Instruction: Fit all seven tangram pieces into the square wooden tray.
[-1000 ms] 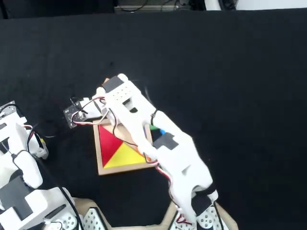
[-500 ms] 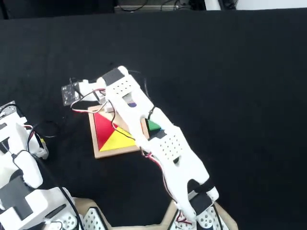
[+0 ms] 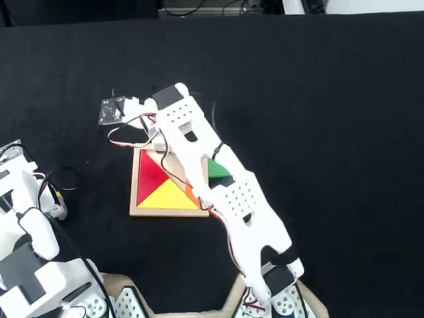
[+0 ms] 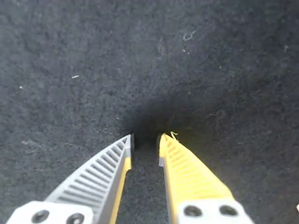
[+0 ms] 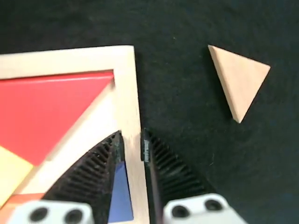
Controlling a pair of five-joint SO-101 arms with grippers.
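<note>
1. Tangram pieces, count: six are showing. Four are sitting inside the tray: one red triangle, one yellow triangle, one orange piece peeking out as a sliver beside the arm, and one blue piece in the right wrist view. One green piece is outside it, on the cloth just right of the rim
2. Red and yellow triangles are lying edge to edge
3. One bare-wood triangle is lying flat on the black cloth outside the tray, near one corner of it and apart from the rim
4. Tray, count: one, square, pale wood. It is lying flat on the cloth, left of the table's middle in the high view
5. Right gripper is straddling the tray's rim, one finger inside above the blue piece and the other outside over the cloth. The jaws are pinching the rim wall between them
6. Left gripper is hanging over bare cloth with its fingers parted by a narrow gap, nothing between them
7. Arms, count: two. The right arm is stretching from the near edge across the tray. The left arm is sitting folded at the near-left corner, well apart from the tray
8. Obstruction: the right arm is covering much of the tray's right side, so the full outlines of the green and orange pieces cannot be told
9. Camera board on the right wrist is hanging beyond the tray's far-left corner, and any print on it is too small to read
</note>
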